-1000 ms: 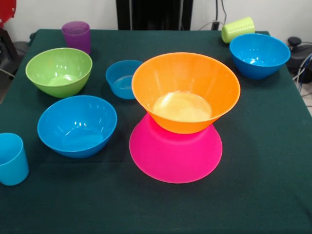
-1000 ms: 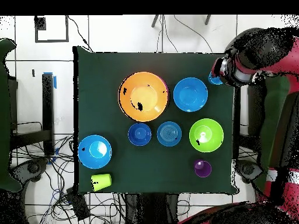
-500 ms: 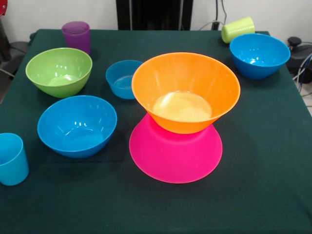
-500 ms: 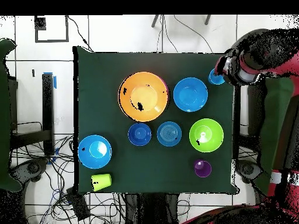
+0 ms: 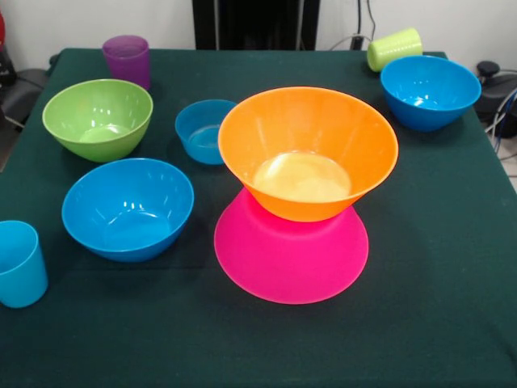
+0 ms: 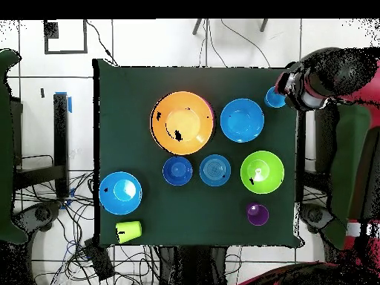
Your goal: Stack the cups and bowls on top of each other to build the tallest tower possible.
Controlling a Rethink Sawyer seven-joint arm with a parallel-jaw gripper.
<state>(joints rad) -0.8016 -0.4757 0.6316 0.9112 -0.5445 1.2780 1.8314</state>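
The tower is the orange bowl standing upright on the upturned pink bowl. Loose on the green cloth are a green bowl, two medium blue bowls and a small light-blue bowl. The overhead view also shows a small dark-blue bowl, hidden behind the tower in the front view. The purple cup and light-blue cup stand upright; the yellow-green cup lies on its side. My gripper hangs off the table's edge beside the light-blue cup.
The cloth-covered table drops off at its edges. Cables and chairs lie on the floor around it. The arm's red and black links run along the table's side in the overhead view.
The arm's end has shifted slightly beside the table's corner, and its red part has almost left the front view's top left. No cup or bowl has moved.
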